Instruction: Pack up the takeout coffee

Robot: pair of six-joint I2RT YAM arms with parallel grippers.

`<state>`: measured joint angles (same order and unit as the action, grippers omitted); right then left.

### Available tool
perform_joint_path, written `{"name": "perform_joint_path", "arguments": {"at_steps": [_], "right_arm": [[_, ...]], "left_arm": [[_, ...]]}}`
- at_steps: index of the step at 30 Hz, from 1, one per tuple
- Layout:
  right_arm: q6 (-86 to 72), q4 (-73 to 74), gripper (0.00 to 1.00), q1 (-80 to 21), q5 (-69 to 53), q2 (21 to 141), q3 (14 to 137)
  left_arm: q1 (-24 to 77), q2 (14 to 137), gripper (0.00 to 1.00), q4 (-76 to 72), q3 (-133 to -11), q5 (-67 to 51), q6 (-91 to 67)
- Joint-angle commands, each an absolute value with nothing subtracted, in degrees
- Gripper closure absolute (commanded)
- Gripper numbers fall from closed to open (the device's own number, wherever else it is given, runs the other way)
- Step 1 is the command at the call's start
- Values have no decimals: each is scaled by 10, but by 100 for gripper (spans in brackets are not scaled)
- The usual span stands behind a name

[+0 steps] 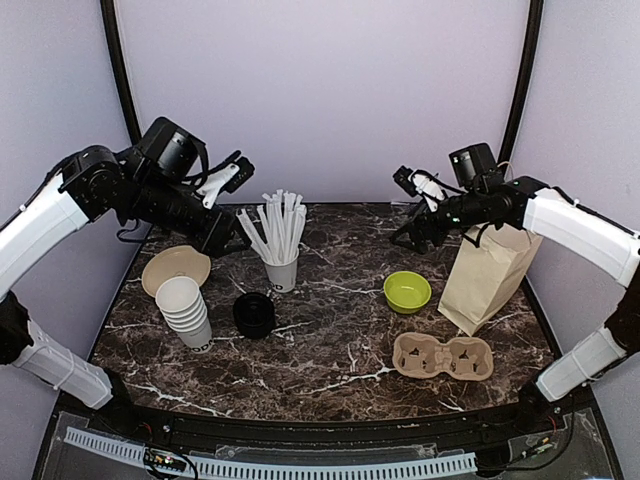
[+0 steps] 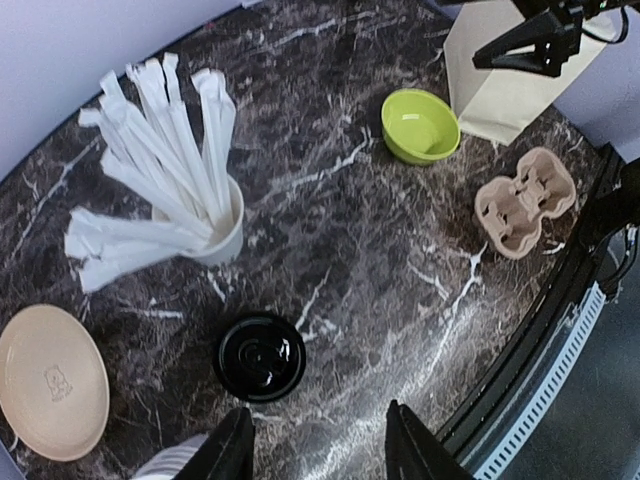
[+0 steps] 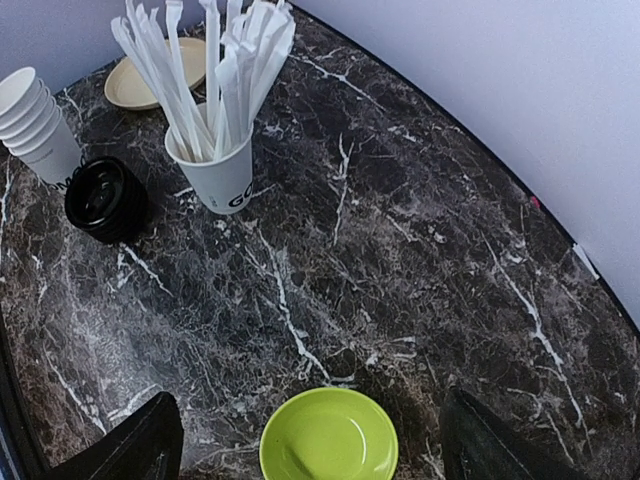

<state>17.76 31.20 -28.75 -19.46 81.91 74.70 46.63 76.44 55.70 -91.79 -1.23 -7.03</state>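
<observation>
No lidded white cup shows in any view, so the takeout coffee is out of view. A round black lid piece (image 1: 254, 315) sits on the dark marble table; from the side it looks all black (image 3: 103, 198), and I cannot tell whether a cup is under it. My left gripper (image 1: 238, 168) hangs high over the back left, open and empty (image 2: 318, 440), with the black lid piece (image 2: 259, 357) just ahead of its left finger. My right gripper (image 1: 408, 182) hangs high at the back right, open wide and empty (image 3: 310, 440), over a green bowl (image 3: 328, 435).
A stack of lidless white cups (image 1: 185, 312) and a tan plate (image 1: 175, 265) stand at the left. A white cup of straws (image 1: 282, 272) is mid-back. The green bowl (image 1: 407, 291), an upright brown paper bag (image 1: 490, 275) and a pulp cup carrier (image 1: 442, 357) are at the right.
</observation>
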Motion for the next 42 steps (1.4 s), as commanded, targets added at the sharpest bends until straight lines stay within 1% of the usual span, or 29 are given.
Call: {"name": "perform_joint_path", "arguments": {"at_steps": [1,4,8,13,18,23,25,31,36,42], "right_arm": [[198,270,11,-293,-184,790,702],[210,250,13,-293,-189,786,661],[226,225,16,-293,-208,790,611],[224,199,18,-293,-212,789,585],[225,197,19,-293,-224,785,578],[222,185,19,-293,-235,781,562],[224,183,19,-293,-238,780,557],[224,176,19,-293,-229,779,552],[225,174,19,-293,-229,782,549],[227,173,19,-293,-227,790,549]], "left_arm": [[502,784,52,694,-919,47,-141],[509,775,49,744,-908,69,-187],[511,766,47,792,-875,76,-248],[511,774,47,811,-826,75,-273],[511,787,48,806,-840,124,-279],[510,809,49,805,-851,132,-273],[500,815,50,806,-850,141,-271],[455,819,57,801,-838,160,-258],[425,813,64,773,-816,141,-233],[421,816,63,749,-802,97,-224]]}}
